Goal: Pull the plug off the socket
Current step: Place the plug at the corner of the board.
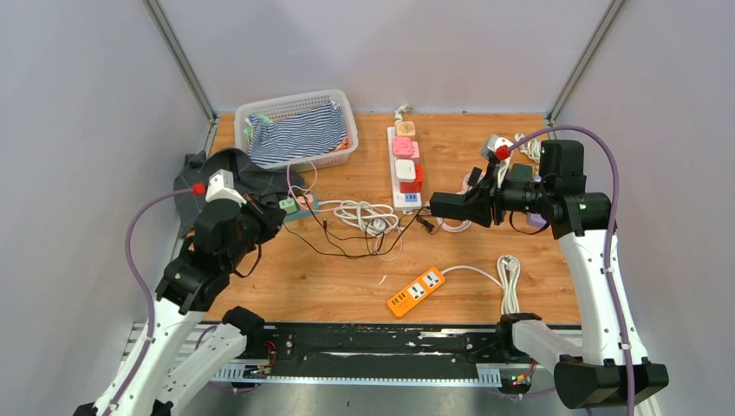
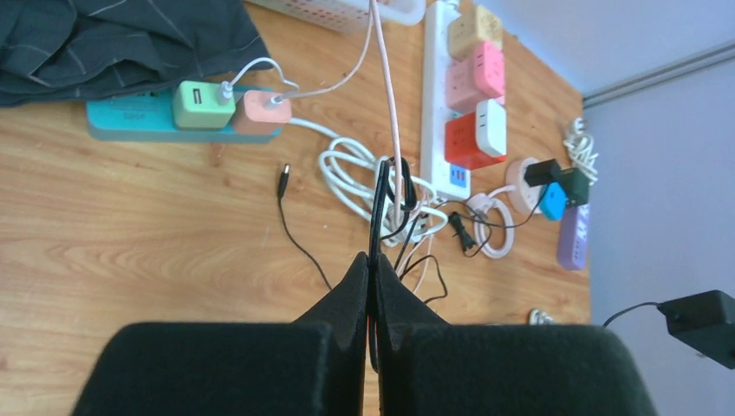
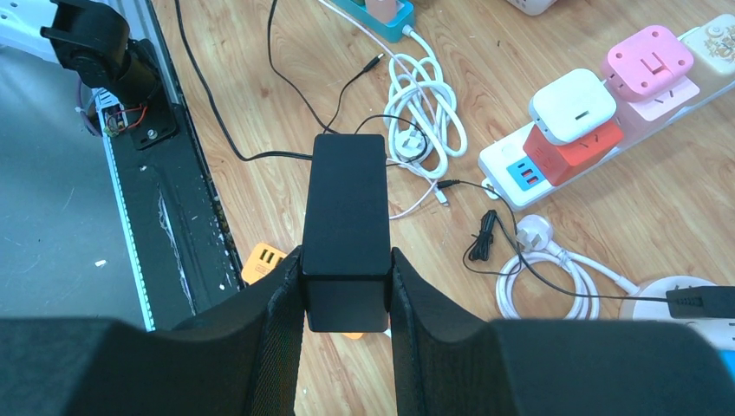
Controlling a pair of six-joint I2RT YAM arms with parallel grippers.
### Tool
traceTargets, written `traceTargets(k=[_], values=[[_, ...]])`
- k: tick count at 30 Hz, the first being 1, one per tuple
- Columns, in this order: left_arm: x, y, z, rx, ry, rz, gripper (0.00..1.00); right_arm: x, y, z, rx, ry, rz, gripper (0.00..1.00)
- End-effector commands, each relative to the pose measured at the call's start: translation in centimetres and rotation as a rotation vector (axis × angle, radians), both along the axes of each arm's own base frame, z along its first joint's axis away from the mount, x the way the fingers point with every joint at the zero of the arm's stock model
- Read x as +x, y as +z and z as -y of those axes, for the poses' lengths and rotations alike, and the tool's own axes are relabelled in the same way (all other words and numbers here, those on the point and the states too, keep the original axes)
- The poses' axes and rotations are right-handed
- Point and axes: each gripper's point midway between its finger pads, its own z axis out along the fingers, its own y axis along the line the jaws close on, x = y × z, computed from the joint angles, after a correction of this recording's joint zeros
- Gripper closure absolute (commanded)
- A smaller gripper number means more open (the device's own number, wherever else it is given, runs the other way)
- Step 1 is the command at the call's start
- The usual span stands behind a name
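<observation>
My right gripper (image 3: 347, 260) is shut on a black adapter plug (image 3: 345, 204), holding it in the air above the table, apart from every socket. In the top view this gripper (image 1: 438, 208) hangs just right of the white power strip (image 1: 404, 169), which carries several coloured plugs. A thin black cable (image 3: 260, 158) runs from the adapter toward the left arm. My left gripper (image 2: 373, 269) is shut on that black cable (image 2: 379, 204), pinching it between the pads; from above it (image 1: 276, 217) sits by the teal power strip (image 1: 299, 206).
An orange power strip (image 1: 416, 291) lies near the front edge. Coiled white cable (image 1: 364, 215) and loose black wires fill the middle. A white basket (image 1: 299, 104) with striped cloth stands at the back, with dark cloth (image 1: 234, 169) to its left. More plugs and cables lie at the back right.
</observation>
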Motion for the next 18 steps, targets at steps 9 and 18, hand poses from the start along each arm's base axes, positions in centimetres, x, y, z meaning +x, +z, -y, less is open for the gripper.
traceTargets(k=[9, 18], values=[[-2.2, 9.3, -2.9, 0.159, -0.005, 0.170, 1.00, -1.0, -0.7, -1.5, 0.086, 0.102, -0.099, 1.00], [0.0, 17.6, -1.4, 0.108, -0.023, 0.382, 1.00, -0.1, -2.8, -1.9, 0.098, 0.101, -0.166, 1.00]])
